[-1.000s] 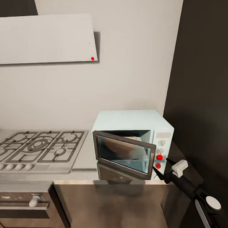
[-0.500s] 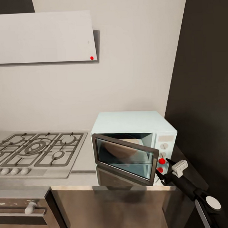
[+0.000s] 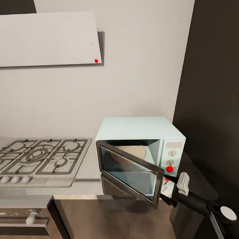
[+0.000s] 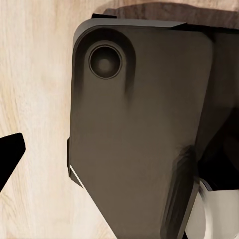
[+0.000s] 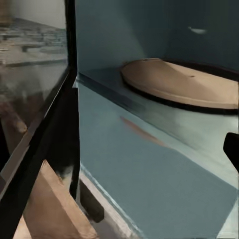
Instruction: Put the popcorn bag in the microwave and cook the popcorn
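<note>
A pale kitchen wall with a flat grey hood (image 3: 44, 39) backs a grey surface (image 3: 87, 169) carrying a gas hob (image 3: 38, 156) and, at its right end against a dark tall panel (image 3: 215, 95), the microwave (image 3: 140, 129). Its dark glass door (image 3: 130, 172) stands partly swung out, hinged on the left, with the free edge toward the robot. The right end effector (image 3: 167, 190) sits at that free edge just below the red indicator light (image 3: 169, 168), likely placed there to hook and pull the door wider; I cannot tell whether its fingers are spread or closed. From the right wrist camera the cavity is open to view, with a tan turntable (image 5: 184, 84) bare inside, so the popcorn bag is judged not yet loaded; its whereabouts cannot be told. The left wrist camera looks at a dark robot part (image 4: 139, 134) over a wood floor (image 4: 35, 99), which suggests the left arm hangs idle; its end effector's state is unclear.
</note>
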You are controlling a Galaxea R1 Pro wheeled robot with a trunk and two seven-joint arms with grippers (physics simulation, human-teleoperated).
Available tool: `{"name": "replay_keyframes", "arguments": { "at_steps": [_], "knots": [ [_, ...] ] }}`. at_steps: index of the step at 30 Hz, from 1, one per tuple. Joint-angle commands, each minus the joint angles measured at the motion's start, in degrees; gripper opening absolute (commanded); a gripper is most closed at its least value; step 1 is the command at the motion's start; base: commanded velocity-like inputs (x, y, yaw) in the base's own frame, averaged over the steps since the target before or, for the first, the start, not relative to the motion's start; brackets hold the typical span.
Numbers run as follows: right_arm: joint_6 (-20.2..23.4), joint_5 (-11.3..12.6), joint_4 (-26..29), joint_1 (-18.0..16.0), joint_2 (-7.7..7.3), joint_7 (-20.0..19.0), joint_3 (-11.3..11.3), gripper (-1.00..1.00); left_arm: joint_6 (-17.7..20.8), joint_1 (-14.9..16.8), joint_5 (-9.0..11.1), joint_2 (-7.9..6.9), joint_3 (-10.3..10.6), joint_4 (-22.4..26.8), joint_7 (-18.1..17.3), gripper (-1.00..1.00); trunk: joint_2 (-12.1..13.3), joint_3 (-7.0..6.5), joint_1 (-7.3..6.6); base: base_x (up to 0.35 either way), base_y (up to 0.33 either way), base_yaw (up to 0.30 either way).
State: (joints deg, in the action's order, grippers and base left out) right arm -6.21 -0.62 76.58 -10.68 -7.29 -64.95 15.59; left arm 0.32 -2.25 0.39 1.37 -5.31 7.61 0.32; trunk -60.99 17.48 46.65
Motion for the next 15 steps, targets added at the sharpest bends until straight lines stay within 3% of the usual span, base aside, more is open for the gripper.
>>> {"name": "replay_keyframes", "arguments": {
  "at_steps": [1,2,5,15],
  "knots": [
    [0.01,-0.08,-0.03,-0.04,0.00,-1.41,1.05,1.00,0.03,-0.03,0.04,0.04,-0.41,0.12,0.03,1.00,-0.04,0.06,0.00,0.000,0.000,0.000],
    [1.34,-0.08,-0.12,-0.04,0.00,-2.25,3.04,1.00,0.03,-0.03,0.04,0.04,-0.41,0.12,0.03,1.00,-0.04,0.06,0.00,0.000,0.000,0.000],
    [3.88,-0.08,-0.19,-0.04,0.02,-2.77,5.04,1.00,0.03,-0.03,0.04,0.05,-0.41,0.12,0.03,1.00,-0.04,0.06,0.00,0.000,0.000,0.024],
    [4.91,-0.08,-0.54,-0.04,0.77,-2.28,5.82,1.00,0.03,-0.03,0.04,0.07,-0.41,0.12,0.03,1.00,-0.04,0.06,0.00,0.000,0.000,0.191]
  ]
}}
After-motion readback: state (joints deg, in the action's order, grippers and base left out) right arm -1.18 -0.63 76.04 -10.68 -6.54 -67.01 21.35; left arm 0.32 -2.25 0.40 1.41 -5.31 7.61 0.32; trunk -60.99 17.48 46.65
